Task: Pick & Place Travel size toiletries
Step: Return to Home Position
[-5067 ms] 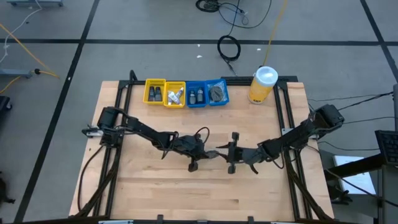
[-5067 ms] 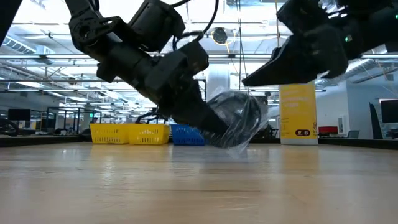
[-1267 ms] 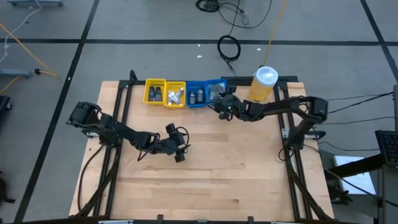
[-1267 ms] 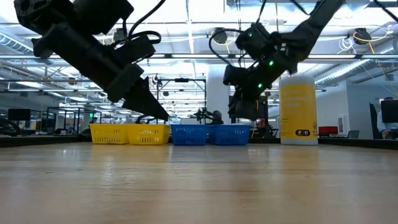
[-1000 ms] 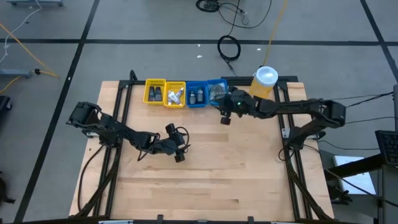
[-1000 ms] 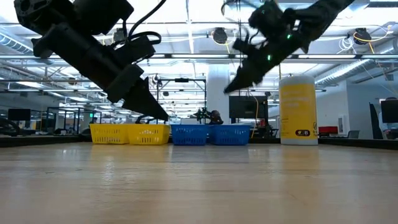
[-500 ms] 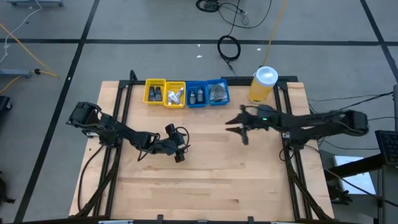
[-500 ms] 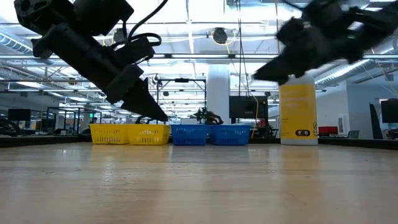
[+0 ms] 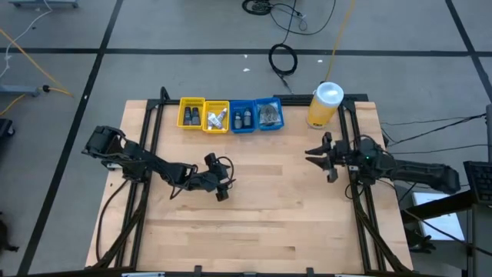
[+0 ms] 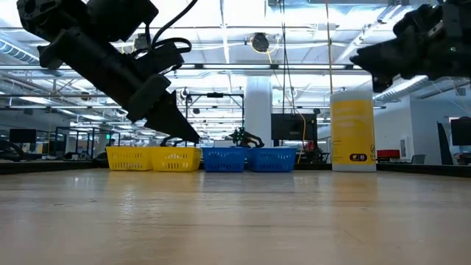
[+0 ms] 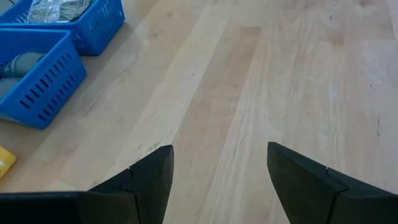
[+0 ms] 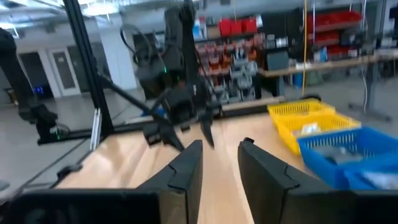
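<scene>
Left claw (image 9: 219, 180) hangs low over the wooden surface (image 9: 269, 227), left of centre. Its fingers (image 11: 146, 180) are spread wide, with only bare planks between them in the left wrist view.

Right claw (image 9: 320, 158) sits at the right edge of the surface, just short of the yellow canister (image 9: 325, 105) with the white lid, which stands in the far right corner. This claw is partly closed, with a narrow gap between its fingers (image 12: 186, 165) and nothing pinched.

I see no travel size toiletries (image 9: 229, 118) loose on the planks. All I can see of them lie in the four small bins lined up along the far edge, well apart from both claws:
- outer yellow bin (image 9: 191, 102): dark pieces, too small to name.
- inner yellow bin (image 9: 216, 104): whitish tubes.
- inner blue bin (image 9: 243, 105): small dark bottles. The left wrist view shows a grey one (image 11: 22, 62).
- outer blue bin (image 9: 268, 103), the one nearest the canister: a dark bundle in clear wrap (image 11: 59, 9).

In the low view the bins make a yellow and blue row behind the left arm (image 10: 125, 70).
</scene>
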Tool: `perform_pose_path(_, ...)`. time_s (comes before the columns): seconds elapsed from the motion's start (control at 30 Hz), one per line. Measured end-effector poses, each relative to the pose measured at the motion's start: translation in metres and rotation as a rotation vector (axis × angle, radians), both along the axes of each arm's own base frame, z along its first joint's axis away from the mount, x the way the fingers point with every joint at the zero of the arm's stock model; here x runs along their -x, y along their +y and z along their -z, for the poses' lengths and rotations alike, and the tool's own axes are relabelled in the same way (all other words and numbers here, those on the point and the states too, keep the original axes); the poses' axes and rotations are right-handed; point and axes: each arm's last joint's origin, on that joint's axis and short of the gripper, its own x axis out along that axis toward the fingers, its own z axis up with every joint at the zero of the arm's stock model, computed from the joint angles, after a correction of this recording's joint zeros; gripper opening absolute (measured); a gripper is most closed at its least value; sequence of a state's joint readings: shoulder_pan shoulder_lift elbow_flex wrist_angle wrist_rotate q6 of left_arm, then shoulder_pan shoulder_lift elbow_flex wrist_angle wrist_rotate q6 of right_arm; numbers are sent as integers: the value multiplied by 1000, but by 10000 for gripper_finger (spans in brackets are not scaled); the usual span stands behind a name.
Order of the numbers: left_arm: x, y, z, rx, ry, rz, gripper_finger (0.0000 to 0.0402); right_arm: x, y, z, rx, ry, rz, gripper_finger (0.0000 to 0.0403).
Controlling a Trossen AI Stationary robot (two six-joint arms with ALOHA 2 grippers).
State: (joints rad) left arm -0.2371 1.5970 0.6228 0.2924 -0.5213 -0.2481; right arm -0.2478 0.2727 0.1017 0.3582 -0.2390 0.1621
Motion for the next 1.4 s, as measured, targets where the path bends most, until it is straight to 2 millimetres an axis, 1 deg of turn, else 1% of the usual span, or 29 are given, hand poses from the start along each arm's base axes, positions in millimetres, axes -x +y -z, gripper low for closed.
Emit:
perform_pose_path(0.2,0,0,0,0,2,-1,255,7,2,10,-61,91,-5,92)
perform_pose_path(0.33,0,0,0,0,2,-1,255,7,5,14,-111,134,-30,89)
perform_pose_path(0.5,0,0,0,1,2,-1,255,6,9,19,-121,151,-59,89)
perform_pose_path(0.57,0,0,0,1,2,-1,255,5,9,18,-142,127,-13,89)
perform_pose_path(0.67,0,0,0,6,3,-5,255,6,8,16,-157,97,100,87)
perform_pose_path(0.7,1,0,1,10,4,-9,255,6,8,17,-153,103,114,86)
perform_pose_path(0.83,1,0,2,15,15,-15,255,7,11,16,-128,99,73,76)
perform_pose_path(1.07,2,0,2,26,14,-24,255,7,15,27,-66,214,70,56)
perform_pose_path(1.23,2,0,2,38,8,-33,255,7,15,28,-37,213,64,44)
perform_pose_path(1.4,0,4,1,96,-4,-36,255,6,15,29,-39,214,64,39)
